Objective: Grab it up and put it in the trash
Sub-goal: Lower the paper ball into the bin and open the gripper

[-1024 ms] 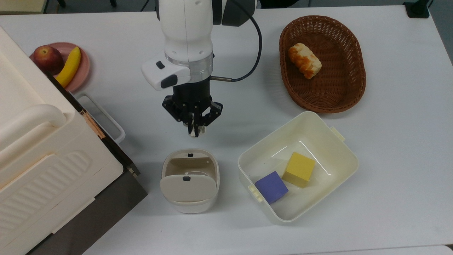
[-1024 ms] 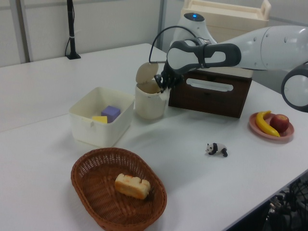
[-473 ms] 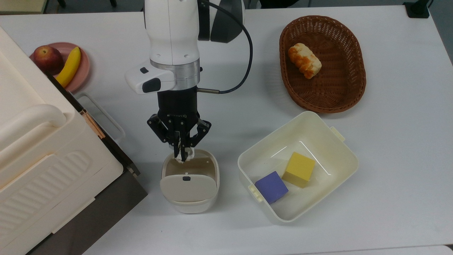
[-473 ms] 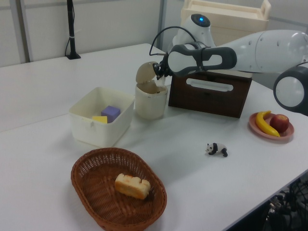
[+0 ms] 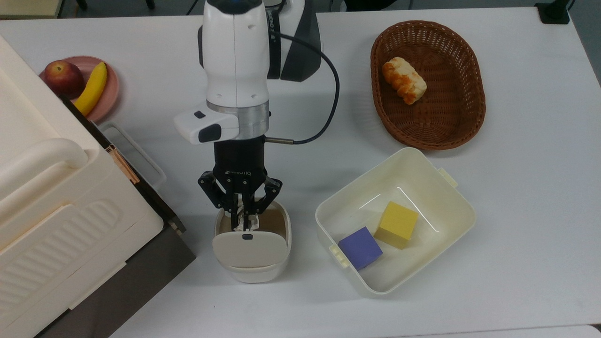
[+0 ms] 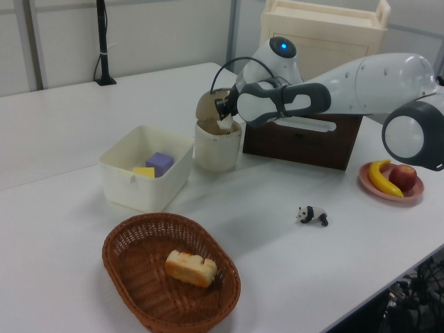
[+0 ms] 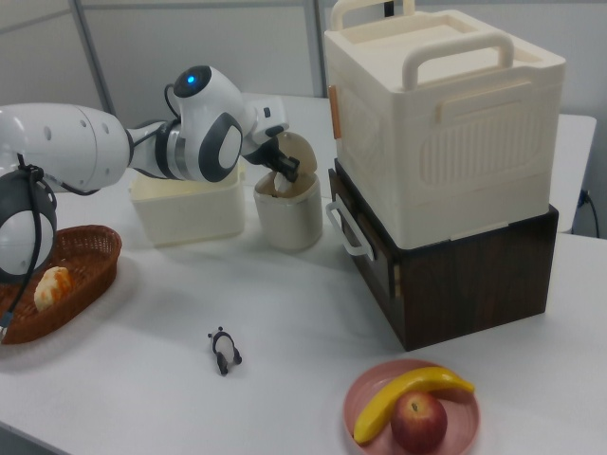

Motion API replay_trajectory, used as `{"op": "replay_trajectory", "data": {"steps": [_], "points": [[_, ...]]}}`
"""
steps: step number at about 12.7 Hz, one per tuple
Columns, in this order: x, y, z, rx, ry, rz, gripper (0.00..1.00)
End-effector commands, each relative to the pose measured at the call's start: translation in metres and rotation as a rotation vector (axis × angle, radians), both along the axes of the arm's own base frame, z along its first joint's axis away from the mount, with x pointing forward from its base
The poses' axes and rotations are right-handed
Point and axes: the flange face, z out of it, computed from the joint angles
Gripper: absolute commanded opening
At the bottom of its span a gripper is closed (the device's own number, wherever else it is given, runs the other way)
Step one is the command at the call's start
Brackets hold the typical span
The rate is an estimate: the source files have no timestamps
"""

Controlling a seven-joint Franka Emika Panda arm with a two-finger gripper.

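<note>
You see two cubes: one purple (image 5: 360, 247), one yellow (image 5: 397, 224). One apple (image 5: 63, 78), one banana (image 5: 93, 88), one panda figurine (image 6: 313, 215).

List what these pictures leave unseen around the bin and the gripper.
- Bin inside: its raised flap lid covers part of it in the top view.
- Paper ball: mostly covered by the gripper fingers.
- Brown drawer box: contents unseen.

The tabletop (image 5: 516, 211) is smooth, matt white laminate. The trash (image 5: 252, 263) and the tub (image 5: 425, 164) near the tabletop's front edge look like glossy cream plastic. The basket (image 5: 469, 112) by the far edge is rough brown wicker. The cabinet (image 7: 474, 275) shows dark wood grain.
</note>
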Motion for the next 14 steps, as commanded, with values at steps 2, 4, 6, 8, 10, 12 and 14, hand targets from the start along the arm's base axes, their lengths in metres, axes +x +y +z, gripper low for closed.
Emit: {"op": "replay_trajectory", "data": {"steps": [2,4,6,8,10,12,14], "points": [[0.003,0.007,0.005,-0.036,-0.02,0.022,1.0],[0.003,0.01,0.003,-0.101,-0.02,0.052,1.0],[0.002,0.011,0.004,-0.095,-0.02,0.05,1.0],[0.002,0.012,0.006,-0.093,-0.022,0.05,1.0],[0.001,0.013,0.008,-0.087,-0.023,0.05,1.0],[-0.001,0.014,0.016,-0.084,-0.027,0.05,1.0],[-0.014,0.021,0.025,-0.081,0.007,0.057,1.0]]}}
